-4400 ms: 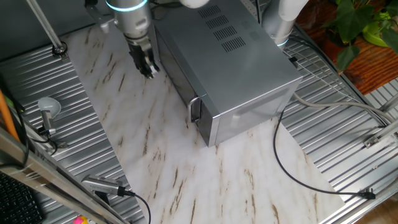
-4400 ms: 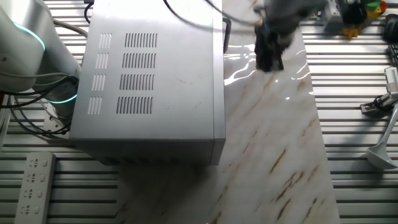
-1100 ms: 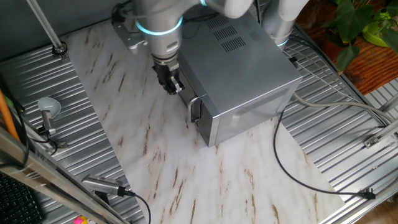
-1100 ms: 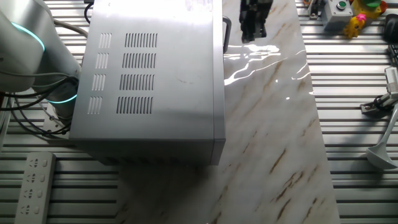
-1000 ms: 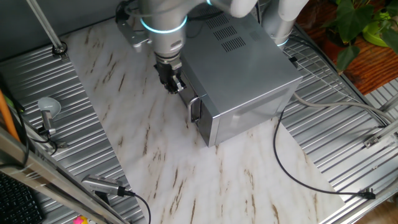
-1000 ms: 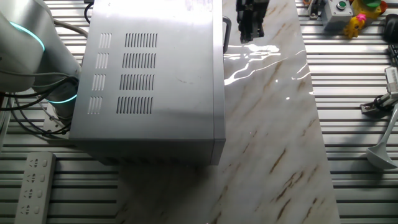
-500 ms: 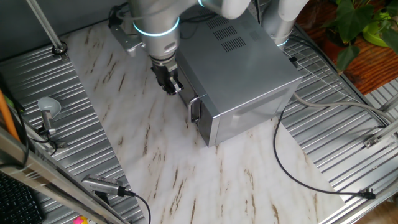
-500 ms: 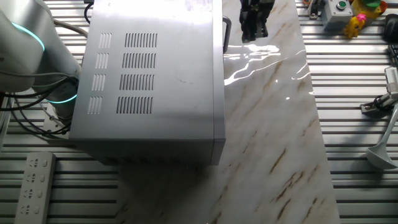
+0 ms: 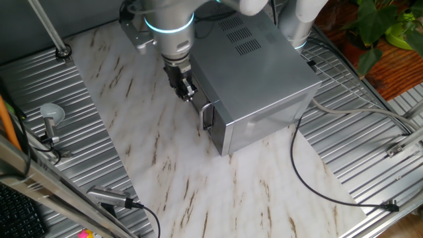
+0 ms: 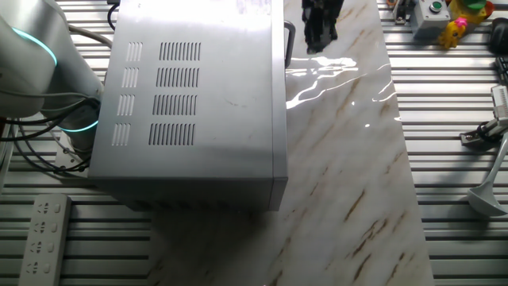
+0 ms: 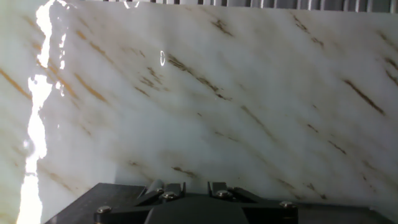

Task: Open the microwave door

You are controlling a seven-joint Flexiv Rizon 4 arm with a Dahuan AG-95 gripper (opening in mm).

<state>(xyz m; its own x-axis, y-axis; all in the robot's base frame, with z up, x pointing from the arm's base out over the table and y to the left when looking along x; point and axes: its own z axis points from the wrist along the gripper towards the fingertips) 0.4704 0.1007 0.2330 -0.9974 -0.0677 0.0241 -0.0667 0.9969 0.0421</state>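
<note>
Currently the black two-finger pincer hangs fingers-down over the white, brown-veined marble table, just beside the front face of the large silver-grey box microwave. Its flat front door sits flush with the box, and the vertical silver bar handle stands at the door's near edge, close to the fingertips but apart from them. From the other fixed view the pincer sits next to the handle. The fingers are almost pressed together. The hand view shows only marble below the black pincer base.
</note>
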